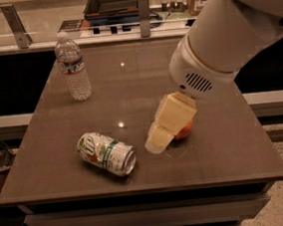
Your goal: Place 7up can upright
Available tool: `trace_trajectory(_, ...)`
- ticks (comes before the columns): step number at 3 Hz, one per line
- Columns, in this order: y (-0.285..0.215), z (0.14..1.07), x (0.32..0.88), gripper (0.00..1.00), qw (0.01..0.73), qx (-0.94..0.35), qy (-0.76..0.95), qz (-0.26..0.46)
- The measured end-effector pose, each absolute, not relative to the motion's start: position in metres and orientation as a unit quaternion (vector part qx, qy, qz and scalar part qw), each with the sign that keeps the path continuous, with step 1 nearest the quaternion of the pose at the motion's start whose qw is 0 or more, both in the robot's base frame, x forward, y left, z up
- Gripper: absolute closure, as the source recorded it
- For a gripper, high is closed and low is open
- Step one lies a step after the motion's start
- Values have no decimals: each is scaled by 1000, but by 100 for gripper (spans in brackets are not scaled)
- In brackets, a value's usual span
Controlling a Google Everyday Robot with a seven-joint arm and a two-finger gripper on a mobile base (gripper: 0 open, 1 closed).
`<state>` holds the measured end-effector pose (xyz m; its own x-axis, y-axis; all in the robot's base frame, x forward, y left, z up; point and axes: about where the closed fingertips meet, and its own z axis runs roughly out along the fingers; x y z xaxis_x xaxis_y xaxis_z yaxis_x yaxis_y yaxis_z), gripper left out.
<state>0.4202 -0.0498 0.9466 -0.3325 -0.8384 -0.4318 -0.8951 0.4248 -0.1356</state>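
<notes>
So the 7up can (pixel 107 154) is lying on its side near the front of the worktop (pixel 225 152). Its long axis runs diagonally, silver end toward the front edge. The hand (pixel 156 141) hangs low, near it on the view's right, in front of a reddish fruit (pixel 187 129). Can't tell if it's clenched or released.
</notes>
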Motion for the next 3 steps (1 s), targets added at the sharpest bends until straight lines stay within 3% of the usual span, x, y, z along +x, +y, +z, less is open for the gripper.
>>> trace_trajectory(1,-31,935,422,0,244,-530,805,102)
trace_trajectory(3,15,917,419,0,251,-543,795,102)
